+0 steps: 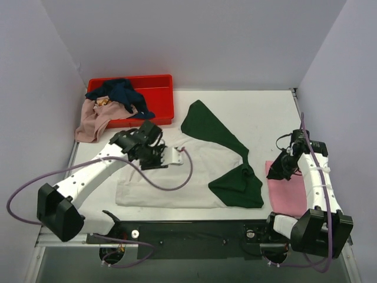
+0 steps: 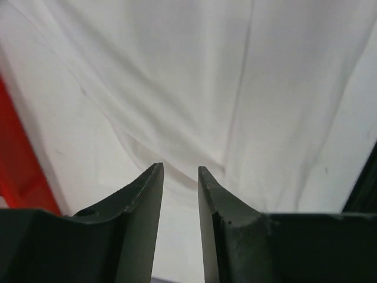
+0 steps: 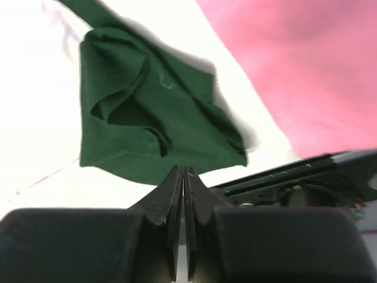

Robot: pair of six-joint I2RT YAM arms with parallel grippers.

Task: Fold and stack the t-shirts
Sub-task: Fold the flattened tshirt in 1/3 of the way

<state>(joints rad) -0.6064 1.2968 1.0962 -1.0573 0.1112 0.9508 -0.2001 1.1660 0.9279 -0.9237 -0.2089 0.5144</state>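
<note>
A white t-shirt [image 1: 177, 183] with dark green sleeves [image 1: 238, 186] lies spread across the middle of the table. My left gripper [image 1: 172, 156] hovers over its upper left part, open, and in the left wrist view only white cloth [image 2: 206, 88] shows through the gap of that gripper [image 2: 179, 171]. A bright pink t-shirt [image 1: 287, 191] lies folded at the right. My right gripper [image 1: 275, 171] is shut at the pink shirt's left edge, holding nothing. In the right wrist view, the gripper [image 3: 184, 171] points at the crumpled green sleeve [image 3: 147, 118], with the pink shirt [image 3: 306, 71] at upper right.
A red crate [image 1: 159, 94] stands at the back left, its wall [image 2: 15, 171] also showing in the left wrist view. A navy tee [image 1: 121, 94] and a dusty pink one [image 1: 94, 121] hang over its front rim. Grey walls close in on the table's sides and back.
</note>
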